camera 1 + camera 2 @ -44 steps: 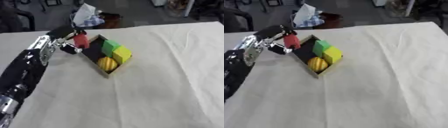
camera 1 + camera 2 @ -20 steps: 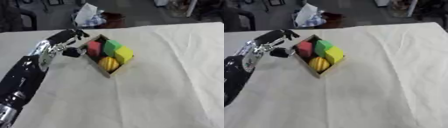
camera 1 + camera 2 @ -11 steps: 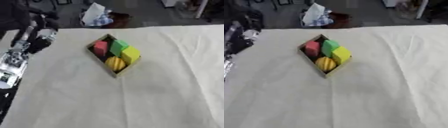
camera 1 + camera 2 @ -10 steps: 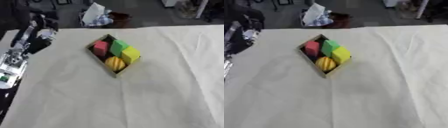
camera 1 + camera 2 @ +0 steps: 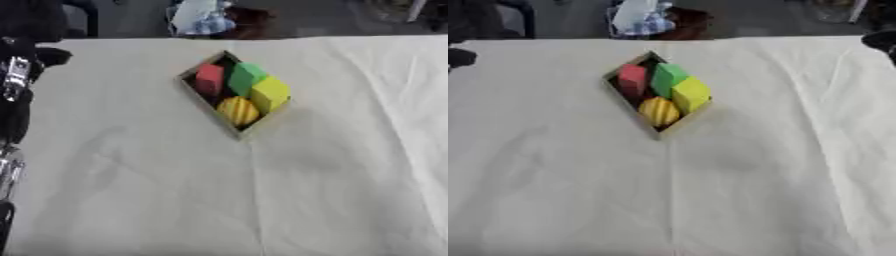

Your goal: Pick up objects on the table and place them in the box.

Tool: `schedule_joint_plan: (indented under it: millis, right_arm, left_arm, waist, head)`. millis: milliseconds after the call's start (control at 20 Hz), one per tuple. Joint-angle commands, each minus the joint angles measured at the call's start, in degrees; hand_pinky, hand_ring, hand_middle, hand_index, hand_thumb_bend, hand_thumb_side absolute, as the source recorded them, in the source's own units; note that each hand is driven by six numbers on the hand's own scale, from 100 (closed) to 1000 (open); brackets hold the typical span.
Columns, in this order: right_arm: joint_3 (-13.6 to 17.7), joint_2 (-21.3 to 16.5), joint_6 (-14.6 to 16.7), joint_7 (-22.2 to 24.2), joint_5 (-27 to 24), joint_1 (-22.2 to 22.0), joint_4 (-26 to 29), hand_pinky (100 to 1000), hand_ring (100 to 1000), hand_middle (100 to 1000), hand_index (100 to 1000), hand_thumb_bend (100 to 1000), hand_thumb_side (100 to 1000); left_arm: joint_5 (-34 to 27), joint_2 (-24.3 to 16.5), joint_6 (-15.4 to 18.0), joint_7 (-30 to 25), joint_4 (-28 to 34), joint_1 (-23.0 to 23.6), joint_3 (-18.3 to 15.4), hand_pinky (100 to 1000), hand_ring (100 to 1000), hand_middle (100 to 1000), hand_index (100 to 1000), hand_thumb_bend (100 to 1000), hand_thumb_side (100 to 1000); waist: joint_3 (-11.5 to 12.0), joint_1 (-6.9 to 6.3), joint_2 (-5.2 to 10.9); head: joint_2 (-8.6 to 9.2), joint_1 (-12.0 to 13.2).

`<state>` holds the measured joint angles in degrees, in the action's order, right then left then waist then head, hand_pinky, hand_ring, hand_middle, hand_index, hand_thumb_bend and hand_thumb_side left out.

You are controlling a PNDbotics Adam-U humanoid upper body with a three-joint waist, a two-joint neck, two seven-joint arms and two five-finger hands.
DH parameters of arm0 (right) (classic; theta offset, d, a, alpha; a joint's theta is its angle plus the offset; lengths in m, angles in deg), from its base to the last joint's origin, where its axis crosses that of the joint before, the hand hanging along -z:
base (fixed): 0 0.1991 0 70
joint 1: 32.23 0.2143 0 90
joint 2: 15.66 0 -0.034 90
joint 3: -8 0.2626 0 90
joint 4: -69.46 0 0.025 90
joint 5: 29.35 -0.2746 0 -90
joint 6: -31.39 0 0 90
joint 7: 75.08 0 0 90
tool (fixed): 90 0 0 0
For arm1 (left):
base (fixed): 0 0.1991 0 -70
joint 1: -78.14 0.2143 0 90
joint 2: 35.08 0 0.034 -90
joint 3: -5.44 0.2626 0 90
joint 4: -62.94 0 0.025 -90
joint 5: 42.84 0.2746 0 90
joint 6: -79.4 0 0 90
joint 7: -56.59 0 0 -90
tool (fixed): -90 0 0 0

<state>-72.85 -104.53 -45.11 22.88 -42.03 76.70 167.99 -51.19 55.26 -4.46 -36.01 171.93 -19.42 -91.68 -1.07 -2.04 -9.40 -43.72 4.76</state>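
A small open box (image 5: 189, 85) lies cornerwise on the cream cloth, a little behind the middle. In it sit a red block (image 5: 210, 79), a green block (image 5: 245, 77), a yellow block (image 5: 269, 93) and a yellow-orange striped ball (image 5: 237, 110). My left hand (image 5: 51, 56) shows as a dark blur at the left edge, well apart from the box, with its black and silver arm (image 5: 16, 80) below it. A dark shape (image 5: 882, 41) at the right edge looks like my right hand, too blurred to read.
The cream cloth (image 5: 262, 200) covers the whole table, with a fold line running toward me from the box. Beyond the far edge stands a bin with white and blue clutter (image 5: 203, 16) on a dark floor.
My left hand let the red block go into the box and drew back left to the table's edge. The whole picture has shifted, so the head has moved.
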Motion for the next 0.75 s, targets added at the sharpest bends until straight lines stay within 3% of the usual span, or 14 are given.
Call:
schedule_joint_plan:
  millis: [50,750]
  right_arm:
    - [-0.08,0.58,-0.3,0.28,1.13,-0.31,1.17,774,652,754,951,100,601]
    - [-1.15,3.75,-1.53,1.19,3.05,-3.66,1.21,773,647,750,949,100,496]
  left_arm:
    - [-0.58,2.17,-1.33,-0.62,0.43,0.51,-0.78,771,675,707,865,100,797]
    - [0.84,6.16,-2.82,-1.67,-0.6,1.29,-1.16,767,662,701,871,100,841]
  waist:
    - [0.07,0.25,0.6]
    - [-0.45,-0.22,0.65]
  head:
    - [-0.39,-0.21]
    - [-0.4,-0.08]
